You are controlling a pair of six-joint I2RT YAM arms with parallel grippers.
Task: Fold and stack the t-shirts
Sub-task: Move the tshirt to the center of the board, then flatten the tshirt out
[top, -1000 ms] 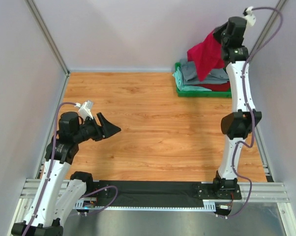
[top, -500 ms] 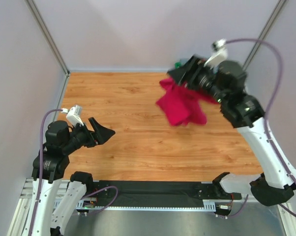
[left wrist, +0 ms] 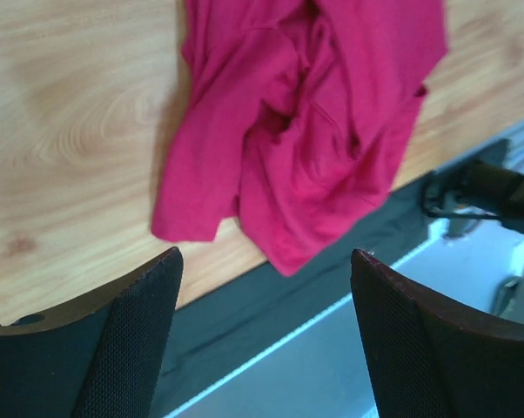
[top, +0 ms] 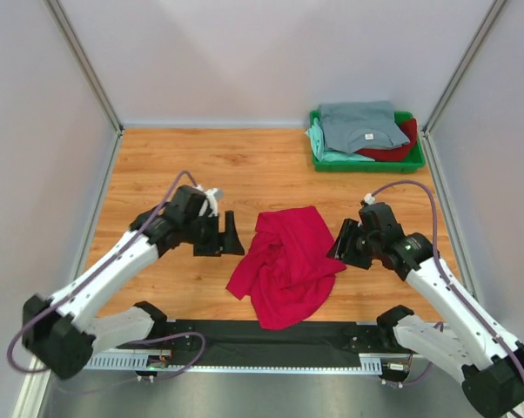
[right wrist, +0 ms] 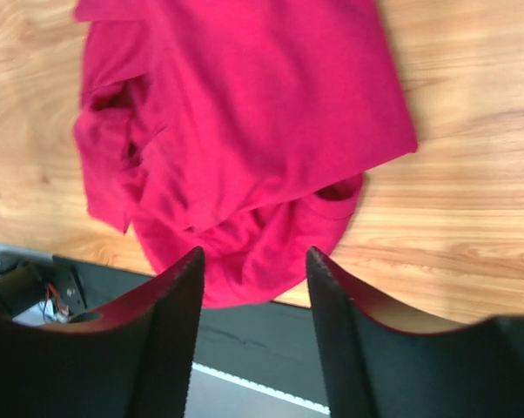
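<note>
Left arm: reaches low from its base toward the middle of the surface (top: 175, 165), forearm close to level, wrist pointing right. Left end effector (top: 231, 233) sits just beside the left edge of the crimson t-shirt (top: 288, 261), fingers spread wide, nothing between them. Its wrist view looks down past both pads onto crumpled red cloth.

Right arm: mirrors it, elbow bent low, forearm angled in from the right. Right end effector (top: 342, 242) is just off the shirt's right edge, fingers apart, gripping nothing.

Crimson t-shirt: lies loose and rumpled on the wood between the two end effectors, its near hem lapping onto the black strip (top: 210, 335) at the front edge.

Green tray (top: 375, 166), far right corner: holds a grey-blue tee (top: 359, 126) on top, a mint-green tee (top: 319, 144) showing at the left, a darker red tee (top: 401, 152) at the right.

Change over the last second: the right arm stood tall over the tray with the crimson shirt dangling from a closed grip, then swung it through the air toward centre; the shirt is now down and released. The left arm, already reaching out over the left of the surface, has moved slightly lower and closer to the middle.
</note>
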